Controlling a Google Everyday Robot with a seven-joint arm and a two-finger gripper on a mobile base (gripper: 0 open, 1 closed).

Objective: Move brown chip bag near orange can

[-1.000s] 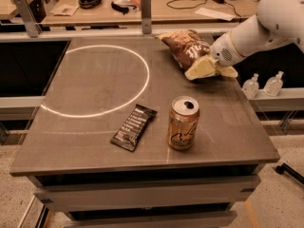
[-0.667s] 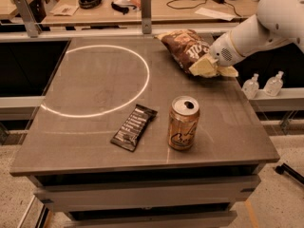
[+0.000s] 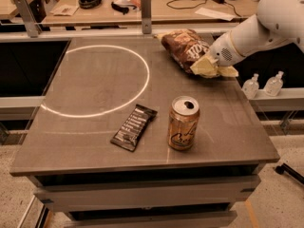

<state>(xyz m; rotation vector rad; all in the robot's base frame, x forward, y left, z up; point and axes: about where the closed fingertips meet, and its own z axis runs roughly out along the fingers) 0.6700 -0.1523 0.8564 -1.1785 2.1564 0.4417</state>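
Observation:
The brown chip bag point(image 3: 186, 48) lies at the table's far right, with its dark brown part and white lettering towards the back. My gripper point(image 3: 212, 64), at the end of the white arm point(image 3: 256, 27) reaching in from the right, is shut on the bag's front end. The orange can point(image 3: 183, 123) stands upright with its silver top open. It is near the front of the table, well in front of the bag and apart from it.
A flat black snack bar wrapper point(image 3: 134, 127) lies left of the can. A white circle point(image 3: 142, 87) is marked on the left half of the table. Two small clear bottles point(image 3: 262, 84) stand on a ledge beyond the right edge. A cluttered desk is behind.
The bag and the gripper have not risen. The can and the wrapper have not moved.

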